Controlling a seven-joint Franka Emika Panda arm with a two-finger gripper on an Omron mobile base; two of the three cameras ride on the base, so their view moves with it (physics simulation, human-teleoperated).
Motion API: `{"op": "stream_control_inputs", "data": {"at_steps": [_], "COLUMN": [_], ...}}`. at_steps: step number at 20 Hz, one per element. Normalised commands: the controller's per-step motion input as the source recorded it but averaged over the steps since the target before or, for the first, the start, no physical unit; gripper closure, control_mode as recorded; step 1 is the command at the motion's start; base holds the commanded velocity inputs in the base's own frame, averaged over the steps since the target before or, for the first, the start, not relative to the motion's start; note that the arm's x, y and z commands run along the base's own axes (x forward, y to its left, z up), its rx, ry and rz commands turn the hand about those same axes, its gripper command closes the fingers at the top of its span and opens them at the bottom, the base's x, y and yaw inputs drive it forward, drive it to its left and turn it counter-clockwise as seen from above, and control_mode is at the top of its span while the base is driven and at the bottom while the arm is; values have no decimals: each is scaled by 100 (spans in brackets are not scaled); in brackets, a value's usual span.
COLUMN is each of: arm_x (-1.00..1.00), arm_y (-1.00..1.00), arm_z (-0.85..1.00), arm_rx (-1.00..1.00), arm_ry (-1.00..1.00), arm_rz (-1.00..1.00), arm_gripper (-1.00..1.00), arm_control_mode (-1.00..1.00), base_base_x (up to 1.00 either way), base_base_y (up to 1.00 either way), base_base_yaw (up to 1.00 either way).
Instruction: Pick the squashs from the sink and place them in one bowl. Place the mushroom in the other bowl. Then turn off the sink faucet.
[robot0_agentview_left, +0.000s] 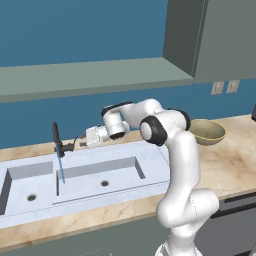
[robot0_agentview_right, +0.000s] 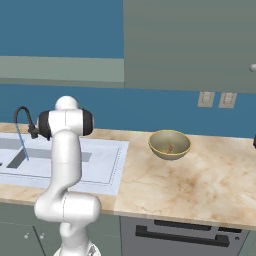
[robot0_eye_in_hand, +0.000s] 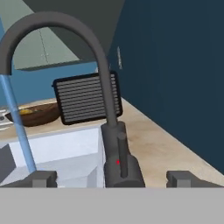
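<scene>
Your gripper sits right up at the faucet, fingers spread wide with nothing between them: one tip shows at the lower left of the hand view, the other at the lower right, and the faucet base rises between the two. The small side lever stands just ahead of you, a short upright stick against the faucet body with a red dot beside it. In the left base view the hand reaches in level from the right, close to the faucet's base at the back of the sink.

Water runs in a thin blue stream from the spout into the basin, so the faucet is on and this looks like the last step. Both basins appear bare in the left base view. The tan bowl stands on the counter well to the right of the sink with a tiny reddish speck inside, likely the mushroom. The wooden bowl shows beyond the sink, with something yellow in it; you can't tell more from here.

Treat the lever as rigid, smooth and thin. It should swing with little force, so you probably don't need a firm clamp. Aim near its top end for leverage, and push sideways with one finger or close lightly around it; a smooth rod that slim could slip out of a loose pinch.
</scene>
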Motion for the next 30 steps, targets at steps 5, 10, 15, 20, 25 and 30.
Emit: {"op": "stream_control_inputs", "data": {"at_steps": [5,10,15,20,25,30], "arm_x": [28,46,43,45,29,24], "arm_y": [17,31,28,38,85,100], "arm_z": [-10,-8,-9,-17,-29,-82], "arm_rx": [0,0,0,0,-12,-43], "arm_ry": [8,11,9,10,14,15], "arm_rz": [0,0,0,0,0,-6], "arm_gripper": [-100,-100,-100,-100,-100,-100], "arm_control_mode": [-100,-100,-100,-100,-100,-100], "base_base_x": [0,0,0,0,0,0], "base_base_y": [0,0,0,0,0,0], "base_base_yaw": [0,0,0,0,0,0]}}
